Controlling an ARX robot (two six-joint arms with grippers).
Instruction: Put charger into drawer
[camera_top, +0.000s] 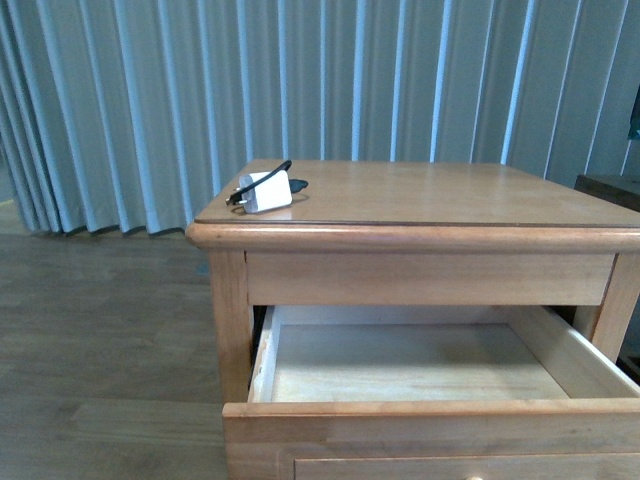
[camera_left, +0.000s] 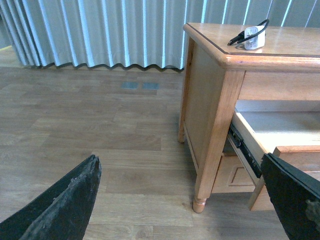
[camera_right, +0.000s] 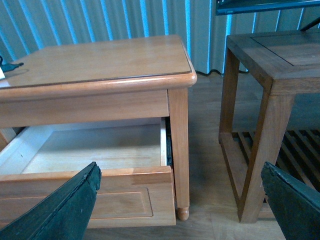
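The charger (camera_top: 267, 191), a small white block with a black cable, lies on the nightstand top near its front left corner; the left wrist view shows the charger (camera_left: 254, 37) too. Below the top, the drawer (camera_top: 430, 404) stands pulled out with its pale wood inside bare, also visible as the drawer (camera_left: 296, 148) and the drawer (camera_right: 90, 172). My left gripper (camera_left: 182, 200) hangs open low over the floor, left of the nightstand. My right gripper (camera_right: 182, 202) is open by the nightstand's right front leg. Neither arm shows in the front view.
The nightstand (camera_top: 420, 236) stands on a wood floor before grey vertical blinds (camera_top: 300, 80). A darker wooden side table (camera_right: 270, 70) with a slatted lower shelf stands close on the right. A lower drawer front (camera_left: 235, 175) sits shut beneath.
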